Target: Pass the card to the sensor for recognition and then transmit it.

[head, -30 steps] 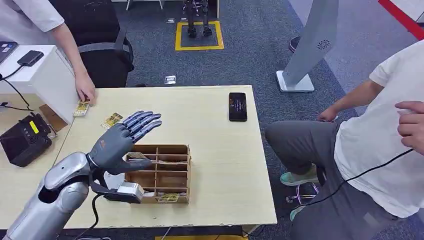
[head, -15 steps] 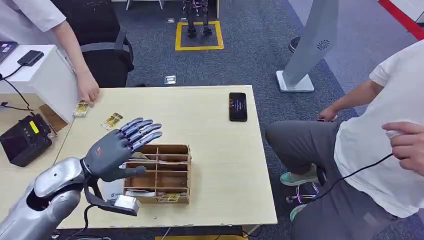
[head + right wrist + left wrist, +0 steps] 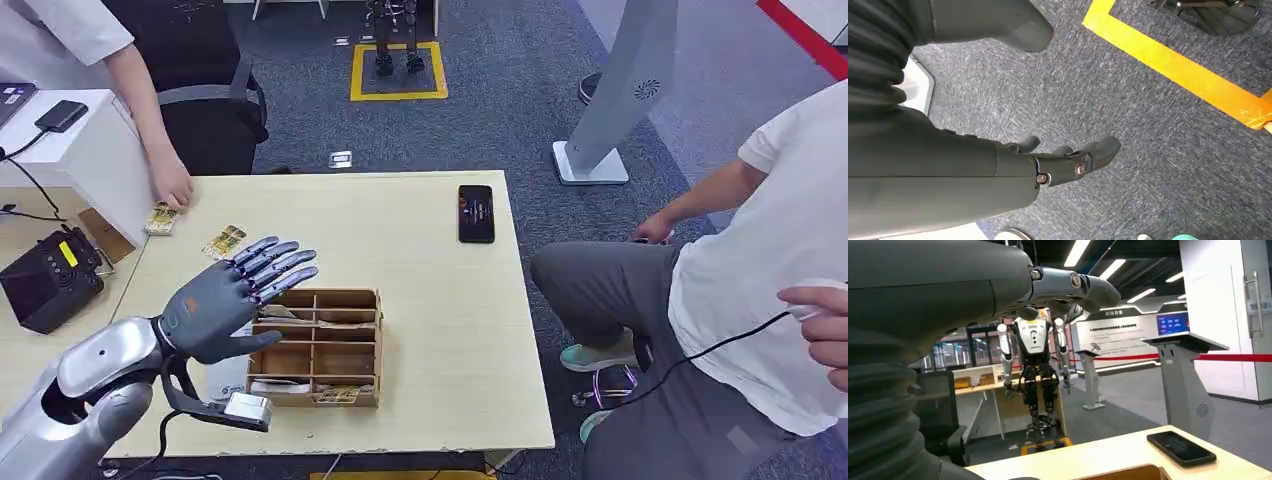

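Observation:
My left hand (image 3: 232, 296) hovers over the left end of the wooden divider box (image 3: 322, 347), fingers spread and straight, holding nothing. Its fingers (image 3: 1068, 286) stretch out above the table in the left wrist view. A yellow card (image 3: 223, 241) lies flat on the table just beyond the fingertips. A second card (image 3: 161, 217) sits at the far left edge, under a person's hand (image 3: 171, 185). More cards lie in the box's compartments (image 3: 338, 395). A black phone (image 3: 476, 213) (image 3: 1180, 447) lies face up at the far right. My right hand (image 3: 1063, 162) hangs over the grey carpet, fingers loosely bent, empty.
A black handheld device (image 3: 42, 278) rests on the side table at left. A seated person (image 3: 750, 270) is close to the table's right edge. A grey kiosk stand (image 3: 620, 90) and an office chair (image 3: 205, 110) stand behind the table (image 3: 430, 300).
My left hand has drawn back toward me and slightly left, staying open. The seated person's hand at right has dropped lower. The person's hand at far left shifted slightly.

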Available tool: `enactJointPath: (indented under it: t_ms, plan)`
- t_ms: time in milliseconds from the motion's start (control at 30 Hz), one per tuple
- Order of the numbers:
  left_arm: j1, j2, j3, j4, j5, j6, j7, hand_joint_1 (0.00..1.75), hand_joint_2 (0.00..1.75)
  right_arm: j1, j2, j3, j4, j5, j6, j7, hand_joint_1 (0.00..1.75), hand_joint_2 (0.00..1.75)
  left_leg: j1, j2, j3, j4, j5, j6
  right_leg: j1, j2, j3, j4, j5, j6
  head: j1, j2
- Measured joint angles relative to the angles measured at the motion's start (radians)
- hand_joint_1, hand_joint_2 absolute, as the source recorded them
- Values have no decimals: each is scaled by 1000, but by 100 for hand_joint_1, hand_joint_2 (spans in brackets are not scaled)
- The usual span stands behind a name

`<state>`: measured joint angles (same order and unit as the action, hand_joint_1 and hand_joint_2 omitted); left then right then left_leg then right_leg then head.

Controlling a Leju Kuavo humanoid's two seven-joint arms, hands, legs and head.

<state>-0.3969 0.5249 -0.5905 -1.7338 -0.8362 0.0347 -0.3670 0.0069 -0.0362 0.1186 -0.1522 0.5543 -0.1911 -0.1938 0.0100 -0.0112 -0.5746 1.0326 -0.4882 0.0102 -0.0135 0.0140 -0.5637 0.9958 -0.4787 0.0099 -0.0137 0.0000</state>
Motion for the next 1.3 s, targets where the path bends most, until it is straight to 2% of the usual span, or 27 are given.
enactJointPath:
  t_ms: [367, 467, 567, 667, 833, 900, 967, 1067, 1200, 1300]
  plan:
    - [0, 5, -2, 0, 0, 0, 0, 0, 175, 0, 0, -4, 0, 0, 0, 0, 0, 175, 0, 0, 0, 0, 0, 0, 0, 0, 0, 0, 0, 0, 0, 0]
    - [0, 8, -2, 0, -47, 16, 18, 0, 175, 0, 0, -5, 0, 0, -2, -2, 0, 175, 0, 0, 0, 0, 0, 0, 0, 0, 0, 0, 0, 0, 0, 0]
    - [0, 28, -3, 1, -72, 27, 31, 0, 175, 0, 0, -7, 0, -1, -2, -5, 0, 175, 0, 0, 0, 0, 0, 0, 0, 0, 0, 0, 0, 0, 0, 0]
    - [8, 51, -3, 4, -46, 33, 29, 0, 175, 0, 0, -9, 0, -1, -2, -5, 0, 175, 0, 0, 0, 0, 0, 0, 0, 0, 0, 0, 0, 0, 0, 0]
    - [45, 110, 7, 5, 1, 14, 31, 0, 175, 1, 0, -15, 0, -4, -4, -5, 0, 175, 0, 0, -1, -1, 0, 0, 0, 1, 0, 0, 0, 0, 0, 0]
    - [111, 174, 40, 1, 57, -8, 43, 0, 175, 1, 0, -19, 0, -10, -6, -6, 0, 175, 1, 7, 1, -1, -2, -3, 0, 7, -1, 1, 0, 0, 1, 0]
    - [186, 249, 103, -1, 88, -4, 8, 0, 175, 8, 0, -23, 0, -13, -9, -8, 0, 175, 1, 10, 2, -1, -2, -3, 0, 11, -2, 1, 0, -1, -2, 0]
    - [236, 303, 173, -5, 94, -25, -17, 0, 175, 14, 0, -26, 1, -14, -11, -8, 0, 175, 1, 5, 0, -1, -2, -3, 1, 5, -2, 1, -2, -2, -1, 0]
    - [257, 325, 206, -11, 87, -66, -19, 0, 175, 10, 0, -30, 0, -14, -11, -8, 0, 175, 1, 4, 0, -1, -2, -3, 1, 4, -1, 1, -2, -2, 0, 0]
    - [262, 332, 217, -14, 81, -74, -19, 0, 175, 11, 0, -31, 0, -14, -10, -8, 0, 175, 1, 5, 0, -1, -2, -3, 0, 5, -1, 1, -1, -2, 0, 0]
